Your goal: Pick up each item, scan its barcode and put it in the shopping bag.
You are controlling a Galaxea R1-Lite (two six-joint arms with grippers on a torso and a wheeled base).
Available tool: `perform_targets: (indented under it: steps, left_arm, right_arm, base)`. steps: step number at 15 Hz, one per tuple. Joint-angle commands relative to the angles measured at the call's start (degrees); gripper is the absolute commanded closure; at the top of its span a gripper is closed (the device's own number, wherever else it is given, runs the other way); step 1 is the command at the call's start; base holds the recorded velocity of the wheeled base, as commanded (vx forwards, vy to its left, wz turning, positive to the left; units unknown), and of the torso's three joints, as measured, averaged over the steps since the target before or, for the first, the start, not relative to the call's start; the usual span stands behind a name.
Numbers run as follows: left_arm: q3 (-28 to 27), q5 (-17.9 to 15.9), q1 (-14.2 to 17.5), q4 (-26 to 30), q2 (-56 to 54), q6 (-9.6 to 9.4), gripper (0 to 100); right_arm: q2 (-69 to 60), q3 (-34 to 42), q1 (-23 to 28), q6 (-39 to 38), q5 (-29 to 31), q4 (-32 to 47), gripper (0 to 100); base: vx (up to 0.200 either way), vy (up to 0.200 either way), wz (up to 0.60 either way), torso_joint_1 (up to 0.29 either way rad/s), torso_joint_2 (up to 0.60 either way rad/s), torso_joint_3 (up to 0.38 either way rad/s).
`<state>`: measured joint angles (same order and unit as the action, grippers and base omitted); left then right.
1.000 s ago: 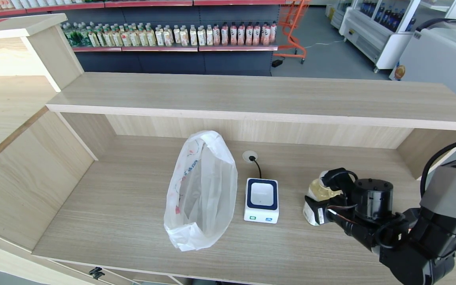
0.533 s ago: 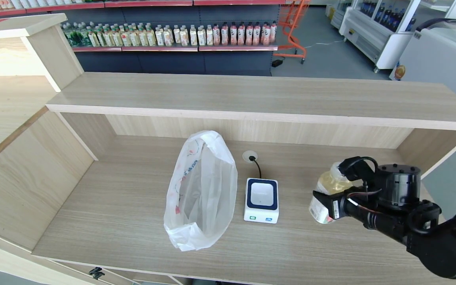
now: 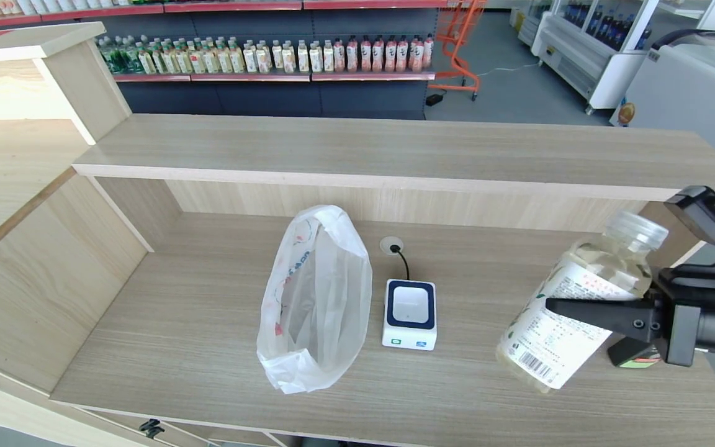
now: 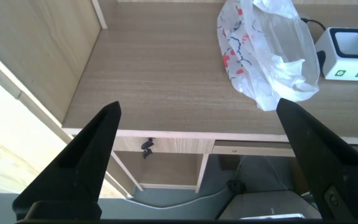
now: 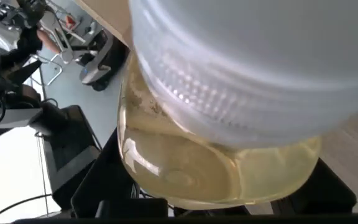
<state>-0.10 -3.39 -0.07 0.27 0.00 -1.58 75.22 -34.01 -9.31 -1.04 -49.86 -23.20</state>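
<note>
A clear bottle (image 3: pixel 571 313) of pale yellow drink, with a white label and a barcode near its base, hangs tilted above the right end of the counter. My right gripper (image 3: pixel 575 295) is shut on it around the middle; one black finger (image 3: pixel 599 313) crosses the label. The right wrist view has the bottle's cap (image 5: pixel 247 56) and liquid-filled shoulder (image 5: pixel 216 168) close up. The white plastic shopping bag (image 3: pixel 314 298) stands open at the counter's middle, and the white scanner (image 3: pixel 410 313) sits just right of it. My left gripper (image 4: pixel 197 162) hangs open off the counter's front left edge, with the bag (image 4: pixel 266 56) and scanner (image 4: pixel 347 53) beyond it.
The wooden counter (image 3: pixel 196 347) is walled at the left, back and right, with a raised shelf (image 3: pixel 395 149) across the back. The scanner's black cable runs to a grommet hole (image 3: pixel 391 244). Bare counter lies left of the bag and between scanner and bottle.
My right gripper has lifted the bottle off the counter, carried it right and nearer the head camera, and tilted it so the barcode faces up. Bag and scanner have not moved.
</note>
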Motion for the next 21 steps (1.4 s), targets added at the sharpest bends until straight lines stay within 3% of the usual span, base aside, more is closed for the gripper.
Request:
perform_targets:
  steps: [1,3,9,16,21]
  left_arm:
    - [0.0,0.0,0.0,0.0,0.0,0.00,0]
    - [0.0,0.0,0.0,0.0,0.1,0.00,0]
    - [0.0,0.0,0.0,0.0,0.1,0.00,0]
    - [0.0,0.0,0.0,0.0,0.0,0.00,0]
    - [0.0,0.0,0.0,0.0,0.1,0.00,0]
  right_arm:
    - [-4.6,-0.3,-1.2,-0.5,-2.3,1.1,100]
    - [-4.6,-0.1,-2.4,-3.0,-5.5,1.3,100]
    - [-4.4,-1.4,-11.3,-10.2,-5.9,1.1,100]
    - [-3.1,-3.9,-11.6,-16.8,-5.9,1.1,100]
    - [-3.6,-3.9,-12.6,-17.3,-6.0,1.1,100]
  base:
    - [0.000,0.000,0.00,0.000,0.00,0.000]
    - [0.000,0.000,0.00,0.000,0.00,0.000]
    - [0.000,0.000,0.00,0.000,0.00,0.000]
    - [0.000,0.000,0.00,0.000,0.00,0.000]
    - [0.000,0.000,0.00,0.000,0.00,0.000]
